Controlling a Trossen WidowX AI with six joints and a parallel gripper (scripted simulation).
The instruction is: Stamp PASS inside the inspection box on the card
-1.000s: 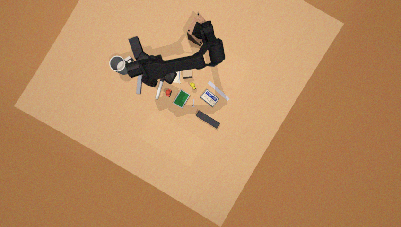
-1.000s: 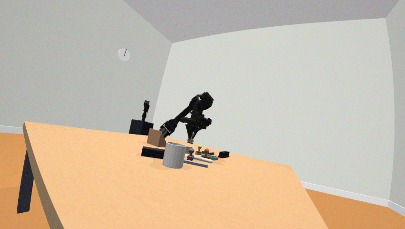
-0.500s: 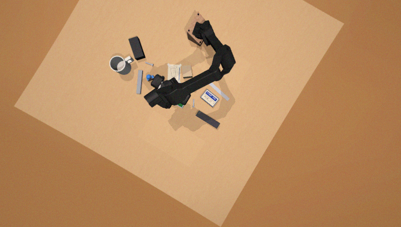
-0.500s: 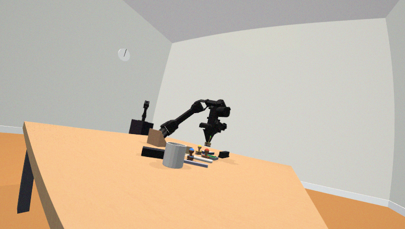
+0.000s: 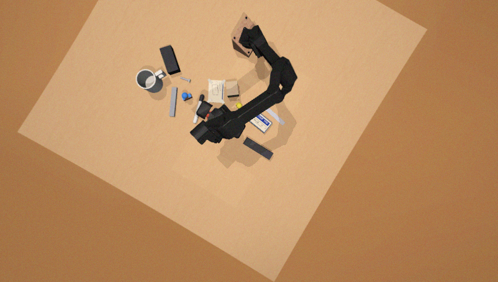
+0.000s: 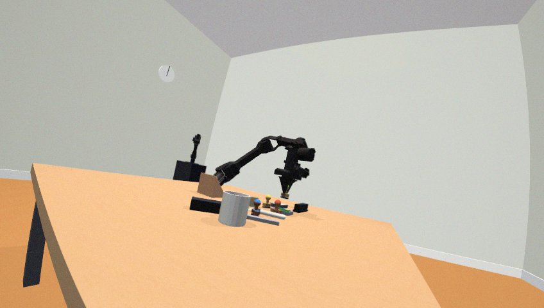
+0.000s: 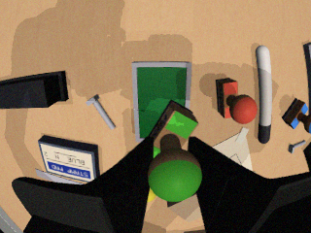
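Gripping the green-knobbed stamp (image 7: 174, 171) was the end effector (image 7: 170, 155), fingers clamped on its neck, so the pickup part of the job looked done. I'd take that one for the PASS stamp, going by the green, though no lettering was readable. Its square green face (image 7: 179, 124) hung just past the knob in the wrist view, lined up over the near edge of the green ink pad (image 7: 161, 97). From the side view the stamp (image 6: 285, 189) was above the worktop (image 6: 153, 248) rather than pressed down, so I'd say inking hadn't happened yet, or was just about to.

Just right of the pad sat a red-knobbed stamp (image 7: 241, 108), then a white marker with a black cap (image 7: 263, 91), with a blue stamp (image 7: 295, 113) at the frame edge. Left of the pad lay a small screw (image 7: 101, 112), a blue and white labelled box (image 7: 68, 158) and a dark bar (image 7: 33, 89).

The card (image 5: 215, 90) was farther off toward the arm's base, next to a tan block (image 5: 232, 88), and I couldn't see any print in its box at that size. So what was left, as I read it: ink, one print on the card, then set the stamp down.
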